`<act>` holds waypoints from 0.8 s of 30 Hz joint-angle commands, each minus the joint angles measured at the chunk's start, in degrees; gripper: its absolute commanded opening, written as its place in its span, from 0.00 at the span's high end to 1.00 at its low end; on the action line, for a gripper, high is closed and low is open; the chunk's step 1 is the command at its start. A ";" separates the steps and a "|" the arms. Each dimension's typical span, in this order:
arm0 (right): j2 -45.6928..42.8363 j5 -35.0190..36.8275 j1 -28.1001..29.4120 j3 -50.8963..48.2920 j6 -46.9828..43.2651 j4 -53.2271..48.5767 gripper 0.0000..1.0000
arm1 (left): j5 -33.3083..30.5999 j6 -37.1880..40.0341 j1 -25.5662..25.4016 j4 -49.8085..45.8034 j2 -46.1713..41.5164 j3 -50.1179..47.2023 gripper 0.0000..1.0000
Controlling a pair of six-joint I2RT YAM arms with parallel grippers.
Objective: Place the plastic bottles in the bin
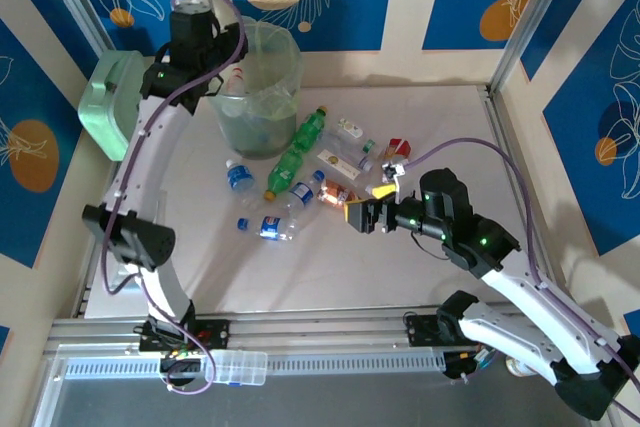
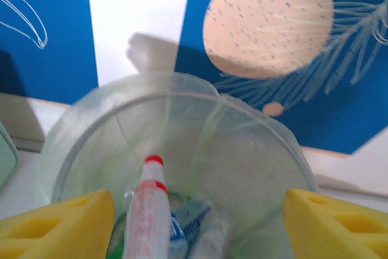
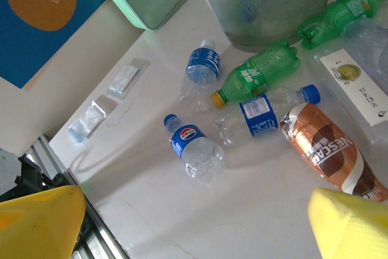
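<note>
The bin (image 1: 292, 67) stands at the far left of the surface (image 3: 121, 150) and already holds several bottles. A red-capped bottle (image 2: 147, 210) rests neck-up among them. The left end effector (image 2: 200, 210) is poised above the opening with its yellow fingers spread to either side, probably having let the bottle drop. More bottles lie scattered nearer the middle, among them a Pepsi bottle (image 3: 194, 150), a green bottle with a yellow cap (image 3: 260, 71) and a brown Nescafé bottle (image 3: 327, 150). The right end effector (image 3: 197, 201) hovers over these, fingers spread and empty, seemingly lining up a pick.
</note>
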 commanded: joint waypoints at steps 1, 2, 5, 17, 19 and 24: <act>0.06 2.72 0.44 3.04 -0.18 -4.46 0.07 | 4.23 -2.22 -1.91 3.12 -6.96 -8.52 0.30; 0.36 2.93 0.44 3.55 -0.28 -5.27 0.07 | 5.23 -2.95 -2.65 3.68 -9.30 -11.38 0.30; 1.44 3.10 0.52 4.37 -0.77 -7.03 0.07 | 8.57 -5.50 -4.92 5.32 -15.19 -19.52 0.30; 16.62 3.83 0.60 11.19 -4.18 -11.47 0.08 | 4.06 -11.31 -8.83 13.32 -34.25 -52.33 0.28; 20.34 4.31 0.07 12.33 -4.56 -11.67 0.08 | 3.51 -13.51 -8.83 13.07 -35.89 -55.62 0.27; 31.24 4.52 -1.59 15.98 -6.02 -11.27 0.08 | 4.28 -13.28 -8.83 14.13 -38.77 -60.72 0.27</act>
